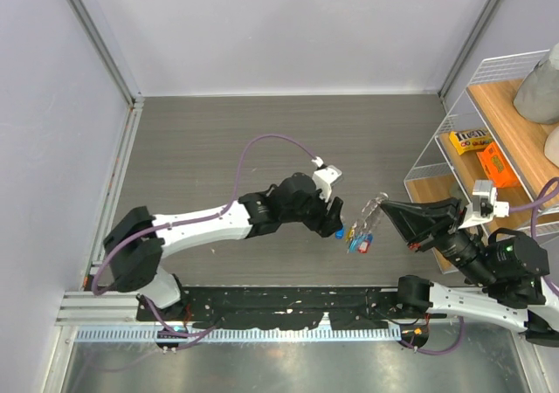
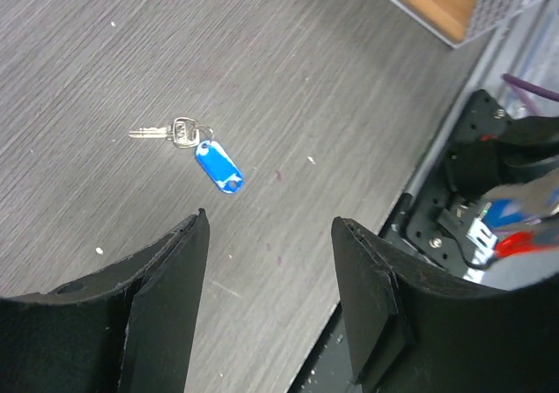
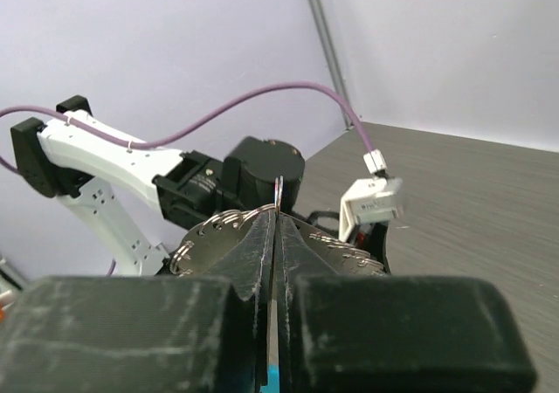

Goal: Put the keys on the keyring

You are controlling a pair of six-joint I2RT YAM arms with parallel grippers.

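The keyring [image 3: 206, 233] sits pinched between my right fingers [image 3: 262, 262], which are pressed together on it. Its silvery loops fan out on both sides of the tips, and a sliver of light blue shows low in the slit between the pads. From above, the ring juts out past my right gripper [image 1: 388, 206] toward the left arm. A small cluster of keys [image 1: 359, 239] with blue, yellow and red tags hangs below the ring, off the dark wood-grain table [image 1: 218, 148].

One loose key [image 2: 166, 133] lies flat on the table just beyond my left fingertips. It is silver, with its blade pointing away from an oval blue tag [image 2: 218, 168] joined at its head. My left gripper [image 2: 269, 220] is above it with the fingers part open and nothing between them. The key lies ahead of the left finger [image 2: 166, 297], not inside the gap. From overhead that blue tag shows just beside the left fingertips, close to the hanging cluster but apart from it.

Off past my left gripper's right finger [image 2: 376, 314], blurred blue and red shapes show beside the black rail at the table's near edge.

Behind my right wrist stands a wire shelf [image 1: 454, 96] with wooden boards, holding a yellow candy bag [image 1: 469, 140] and an orange packet [image 1: 494, 163]. A purple cable [image 1: 271, 141] arcs over the left arm.
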